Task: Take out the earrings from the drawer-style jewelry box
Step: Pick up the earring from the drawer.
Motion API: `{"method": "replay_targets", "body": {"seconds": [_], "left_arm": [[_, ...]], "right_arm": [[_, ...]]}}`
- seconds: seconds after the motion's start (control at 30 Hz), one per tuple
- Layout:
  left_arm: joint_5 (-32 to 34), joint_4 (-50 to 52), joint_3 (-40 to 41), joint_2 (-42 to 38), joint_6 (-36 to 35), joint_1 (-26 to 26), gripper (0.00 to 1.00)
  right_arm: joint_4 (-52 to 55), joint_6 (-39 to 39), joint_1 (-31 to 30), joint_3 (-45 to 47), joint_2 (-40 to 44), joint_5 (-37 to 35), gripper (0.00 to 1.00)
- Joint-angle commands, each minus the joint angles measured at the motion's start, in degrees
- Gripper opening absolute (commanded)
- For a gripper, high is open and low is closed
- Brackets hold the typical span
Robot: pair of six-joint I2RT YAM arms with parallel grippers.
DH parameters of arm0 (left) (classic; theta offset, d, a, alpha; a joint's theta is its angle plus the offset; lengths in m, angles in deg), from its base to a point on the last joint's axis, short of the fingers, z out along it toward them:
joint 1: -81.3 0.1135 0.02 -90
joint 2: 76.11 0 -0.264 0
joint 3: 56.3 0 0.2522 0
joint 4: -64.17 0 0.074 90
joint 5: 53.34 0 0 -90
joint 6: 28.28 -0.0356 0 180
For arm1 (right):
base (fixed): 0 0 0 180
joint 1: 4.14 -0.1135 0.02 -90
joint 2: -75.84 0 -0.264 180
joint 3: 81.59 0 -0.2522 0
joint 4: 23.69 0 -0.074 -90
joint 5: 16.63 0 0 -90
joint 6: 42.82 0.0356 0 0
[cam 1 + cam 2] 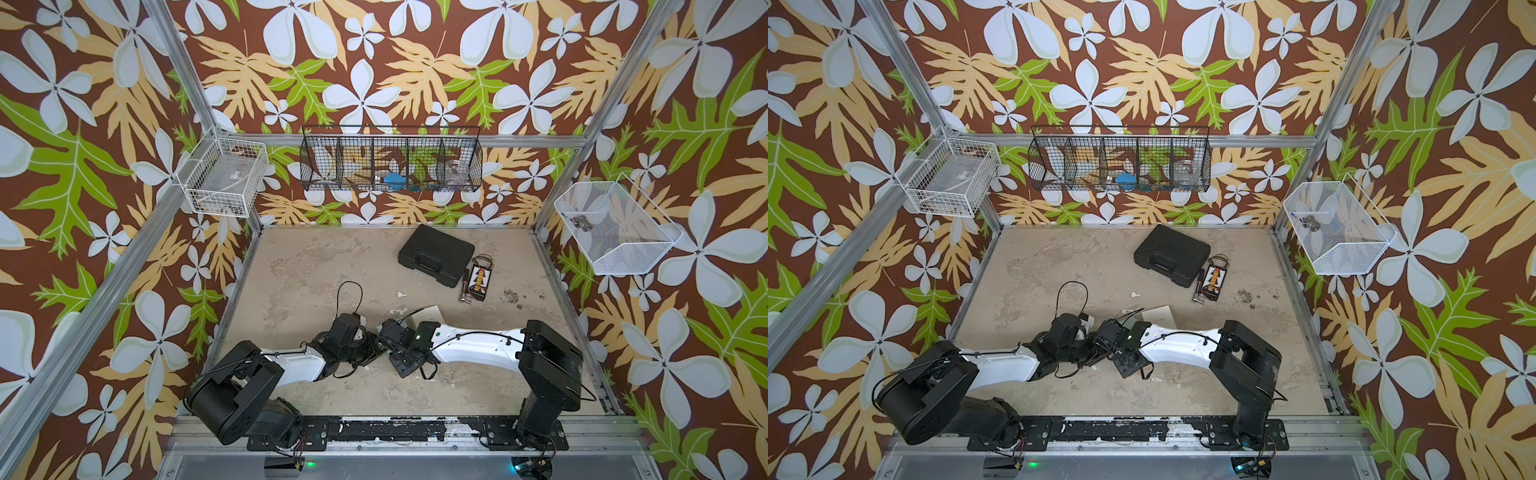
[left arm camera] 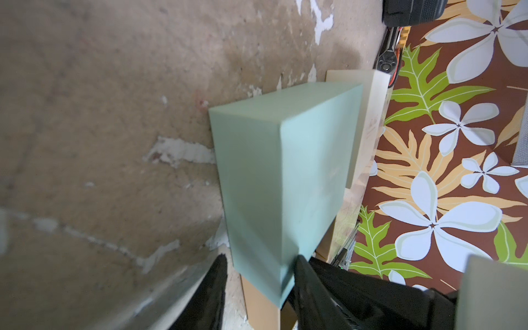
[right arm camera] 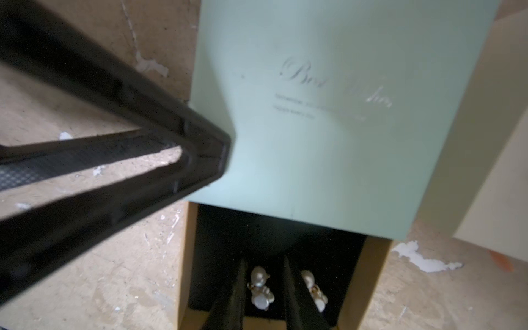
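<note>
W/ L jaws pinching the mint sleeve [image 3: 328, 157] steady, and the earrings [image 3: 258, 280] lying in the drawer [image 3: 185, 257] pulled out of that sleeve, R jaws, narrowly spread astride one earring, should prob. sink lower, close gently, then lift straight up.

2 pearl-and-gold earrings [image 3: 260, 288], in black-lined drawer [image 3: 185, 257], pulled partly out of mint box [image 3: 328, 143]

We see two arms, the left arm [image 1: 291, 365] and the right arm [image 1: 469, 340], each a glossy white moulded shell between blocky matte-black joint housings [image 1: 548, 365]. Thin black cables [image 1: 349, 282] loop along them. A small green light [image 1: 419, 336] glows at one wrist. Flat black base plates [image 1: 316, 432] sit beneath. Tapered black fingers [image 3: 298, 303] end each arm; one shows a fine diamond-textured pad [image 3: 43, 168].
</note>
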Motion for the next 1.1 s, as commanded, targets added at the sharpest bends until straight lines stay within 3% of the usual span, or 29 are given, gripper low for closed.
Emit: {"method": "replay_targets", "body": {"seconds": [0.0, 0.37, 1.07], "left_arm": [[0.3, 0.4, -0.1, 0.3, -0.4, 0.0, 0.4], [0.1, 0.4, 0.2, 0.0, -0.5, -0.1, 0.4], [0.3, 0.5, -0.2, 0.6, -0.5, -0.1, 0.39]], "right_arm": [[-0.5, -0.6, 0.1, -0.3, -0.3, -0.4, 0.26], [-1.1, -0.9, 0.2, -0.4, -0.7, -0.3, 0.12], [1.3, -0.5, 0.0, 0.1, 4.9, 0.0, 0.08]]}}
